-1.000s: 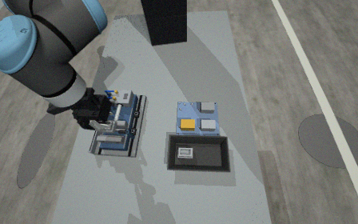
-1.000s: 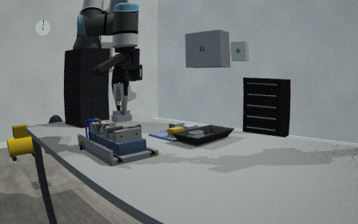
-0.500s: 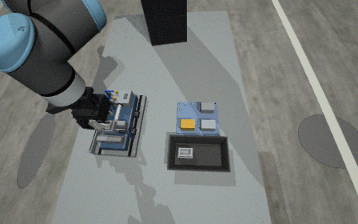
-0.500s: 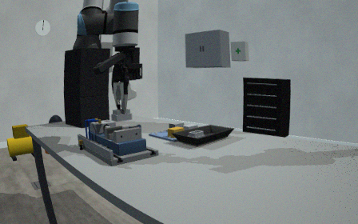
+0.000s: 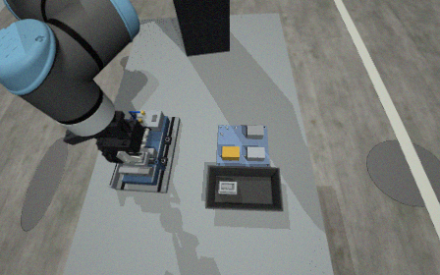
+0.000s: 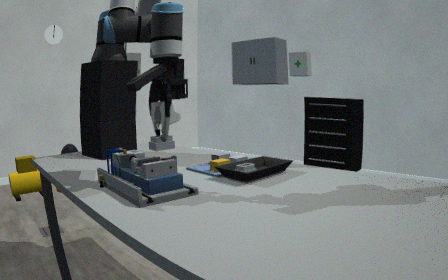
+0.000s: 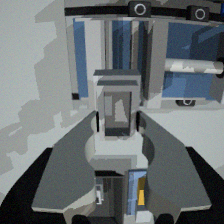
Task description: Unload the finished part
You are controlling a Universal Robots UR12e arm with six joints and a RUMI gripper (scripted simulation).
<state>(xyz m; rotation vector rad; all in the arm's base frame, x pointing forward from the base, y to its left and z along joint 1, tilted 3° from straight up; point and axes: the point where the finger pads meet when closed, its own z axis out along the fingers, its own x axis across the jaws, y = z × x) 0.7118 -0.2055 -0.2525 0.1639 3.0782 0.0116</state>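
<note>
My gripper (image 6: 161, 136) is shut on the finished part (image 6: 162, 144), a grey block with a pocket on top, and holds it in the air well above the blue vise (image 6: 145, 172). In the wrist view the part (image 7: 116, 107) sits between my fingers with the vise (image 7: 150, 55) below. In the overhead view my gripper (image 5: 134, 156) hangs over the vise. The black outfeed tray (image 5: 244, 188) lies to the right and holds one finished part (image 5: 227, 187) at its left end. The tray also shows in the side view (image 6: 254, 167).
A blue fixture plate (image 5: 243, 143) with a yellow block (image 5: 231, 152) and two grey blocks stands just behind the tray. A tall black pedestal (image 5: 202, 25) carries my arm at the back. Yellow cylinders (image 6: 25, 181) stick out at the table's left edge.
</note>
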